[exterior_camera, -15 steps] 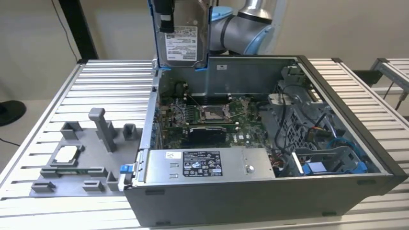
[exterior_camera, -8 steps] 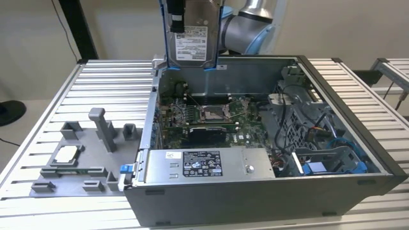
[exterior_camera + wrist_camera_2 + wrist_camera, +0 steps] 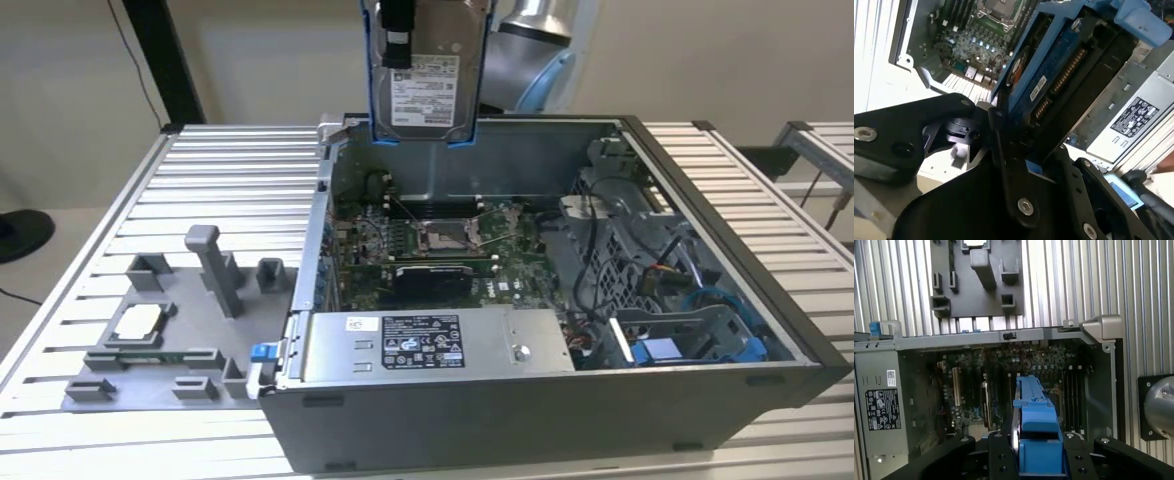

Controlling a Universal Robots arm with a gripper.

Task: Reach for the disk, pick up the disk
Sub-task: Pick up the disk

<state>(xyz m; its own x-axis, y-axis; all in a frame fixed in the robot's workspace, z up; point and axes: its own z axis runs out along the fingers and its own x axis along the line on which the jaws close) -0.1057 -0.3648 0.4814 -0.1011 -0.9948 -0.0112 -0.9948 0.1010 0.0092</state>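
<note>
The disk (image 3: 430, 82) hangs upright above the back wall of the open computer case (image 3: 795, 338), high over the exterior view's middle. Its white label faces the camera and a blue bracket runs along its edges. My gripper (image 3: 398, 28) is shut on the disk from above. In both wrist views the black fingers (image 3: 998, 454) clamp the blue-framed disk (image 3: 1036, 412) from both sides. The second wrist view shows the disk's (image 3: 1054, 75) connector edge, with the case's circuit board far below it.
Inside the case lie the motherboard (image 3: 441, 240), a silver power supply box (image 3: 427, 345) with a black-and-white label, and blue drive bays (image 3: 694, 342). On the exterior view's left, a grey fixture plate (image 3: 174, 330) holds a small square chip (image 3: 140, 320) on the slatted table (image 3: 214, 170).
</note>
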